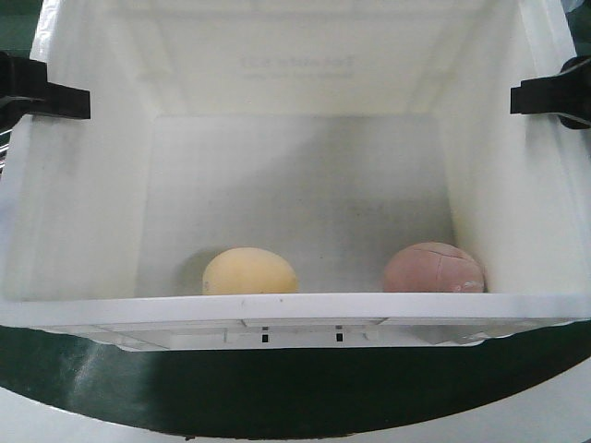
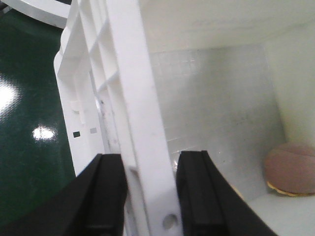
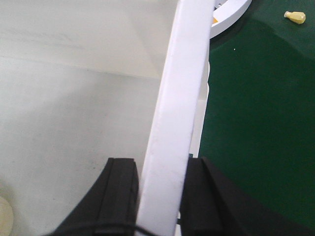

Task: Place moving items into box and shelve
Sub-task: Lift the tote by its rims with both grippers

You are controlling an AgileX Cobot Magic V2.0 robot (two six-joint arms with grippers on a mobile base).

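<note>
**A:** Where are the moving items?

**B:** Both are inside the box (image 1: 295, 309). The yellow-cream ball (image 1: 249, 272) and the pink ball (image 1: 434, 269) lie on its floor against the near wall, well apart from each other. Packing looks done, so I'd judge the step in hand is carrying the box to the shelf.

**A:** And the grip?

**B:** The left end effector (image 2: 151, 172) straddles the left rim, one finger inside and one outside, closed down to the rim's thickness. The right end effector (image 3: 161, 177) pinches the right rim the same way. Neither has hold of anything else.

**A:** What makes the carry go well?

**B:** Raise both arms together at one rate so the box rides level. A tilt would set the balls rolling, and a thin plastic rim could twist out of a pinch. Fix the spacing between the arms, since pulling apart or pushing in would flex the walls. I can't tell whether the box is resting on the dark green surface (image 3: 256, 123), so begin slowly
</note>
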